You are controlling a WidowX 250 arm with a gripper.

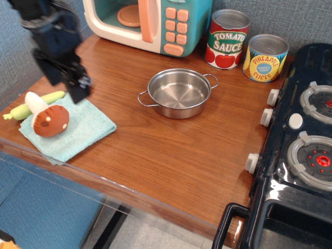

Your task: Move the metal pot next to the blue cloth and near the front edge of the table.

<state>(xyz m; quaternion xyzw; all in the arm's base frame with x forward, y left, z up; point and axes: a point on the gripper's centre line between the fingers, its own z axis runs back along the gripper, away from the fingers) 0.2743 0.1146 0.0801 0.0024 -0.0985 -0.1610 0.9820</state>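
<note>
The metal pot (pixel 179 93) stands empty and upright near the middle of the brown table (pixel 171 155), with its wire handles at the left and at the upper right. The blue cloth (pixel 78 127) lies at the front left corner with a toy mushroom (pixel 49 120) on it. My gripper (pixel 79 91) hangs over the cloth's back corner, well left of the pot and touching nothing that I can see. Its fingers appear as one dark block, so I cannot tell whether they are apart.
A green-and-yellow toy vegetable (pixel 31 105) lies behind the mushroom. A toy microwave (pixel 150 23) and two cans, tomato sauce (pixel 228 39) and pineapple (pixel 265 57), stand along the back. A black toy stove (pixel 301 150) fills the right side. The clear plastic front edge (pixel 104 181) runs along the table.
</note>
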